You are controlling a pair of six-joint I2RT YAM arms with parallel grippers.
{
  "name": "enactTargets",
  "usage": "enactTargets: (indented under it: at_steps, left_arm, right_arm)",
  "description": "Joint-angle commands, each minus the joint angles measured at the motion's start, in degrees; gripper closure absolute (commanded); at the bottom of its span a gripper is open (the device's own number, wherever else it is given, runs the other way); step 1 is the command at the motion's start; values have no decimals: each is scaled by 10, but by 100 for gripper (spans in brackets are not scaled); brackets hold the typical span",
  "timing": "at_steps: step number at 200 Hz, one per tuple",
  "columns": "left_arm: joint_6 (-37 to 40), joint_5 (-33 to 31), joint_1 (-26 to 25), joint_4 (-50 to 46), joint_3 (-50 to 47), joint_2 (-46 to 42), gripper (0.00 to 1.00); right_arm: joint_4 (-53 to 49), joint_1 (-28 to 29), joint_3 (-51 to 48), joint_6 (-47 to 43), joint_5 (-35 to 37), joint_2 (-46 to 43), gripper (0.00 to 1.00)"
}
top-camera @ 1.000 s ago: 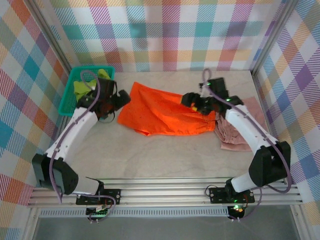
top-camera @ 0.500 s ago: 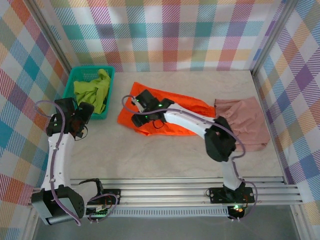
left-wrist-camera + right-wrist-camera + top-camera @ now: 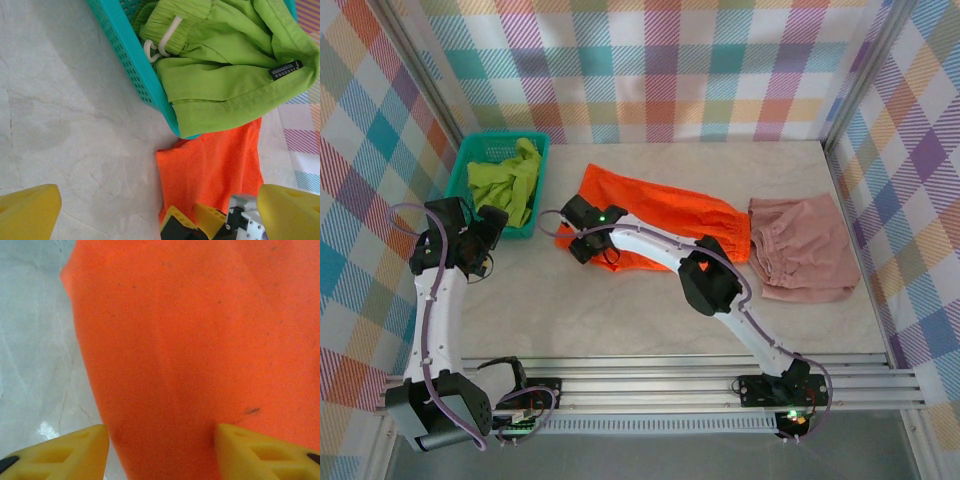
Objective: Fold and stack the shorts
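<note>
Straddling the left end of the orange shorts [image 3: 660, 225], the right jaws stand apart, cloth between them. The garment runs lengthwise left-to-right on the bench [image 3: 620, 310], between basket [image 3: 457, 190] and pink shorts [image 3: 805, 245]. The left jaws gape wide, farther off.

two slim arms, left arm [image 3: 426, 320] and right arm [image 3: 650, 238], cased in glossy white shells with bulky black joints between the links. thin purple cable [image 3: 408, 206] looped along each, wrist to shoulder. squat black bases [image 3: 770, 385] at the near end, a small green light [image 3: 790, 415] glowing below the right one. another green light on the right wrist. left gripper [image 3: 159, 200] and right gripper [image 3: 160, 447] black-bodied, tipped with bright yellow fingers [image 3: 265, 450], wedge-shaped, matte, hollowed with rounded cut-out slots. bare metal and small screws at the right gripper's head.
</note>
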Motion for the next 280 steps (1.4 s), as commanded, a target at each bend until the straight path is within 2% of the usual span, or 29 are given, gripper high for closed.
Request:
enactTargets:
  at_steps: [1, 86, 103, 130, 141, 152, 165, 180, 204, 258, 280]
  left_arm:
    - [15, 8, 10, -13, -15, -12, 0]
    - [20, 12, 11, -12, -25, -16, 0]
    - [19, 12, 11, -12, -27, -17, 0]
    - [20, 11, 12, -12, -28, -18, 0]
    - [21, 11, 11, -12, -28, -19, 0]
    - [21, 11, 12, -12, -29, -21, 0]
    - [21, 14, 11, -10, -30, -22, 0]
    - [21, 18, 11, -8, -30, -23, 0]
    - [22, 21, 11, -6, -30, -24, 0]
    - [20, 24, 11, -2, -35, -24, 0]
    - [21, 26, 12, -2, -35, -24, 0]
  right_arm:
    - [-33, 5, 43, 1, 4, 25, 43]
    - [-101, 5, 106, 8, 27, 93, 50]
    - [-104, 5, 110, 13, 16, 99, 61]
    - [-103, 1, 112, 30, -28, 99, 91]
    - [-101, -7, 115, 53, -70, 92, 100]
    - [-91, -25, 115, 94, -131, 79, 100]
    - [-60, -55, 99, 151, -234, 52, 100]
    - [16, -89, 48, 220, -349, 7, 100]
    - [135, -130, -31, 310, -468, -53, 100]
    - [172, -150, -61, 354, -573, -72, 100]
    - [170, -148, -77, 353, -582, -66, 89]
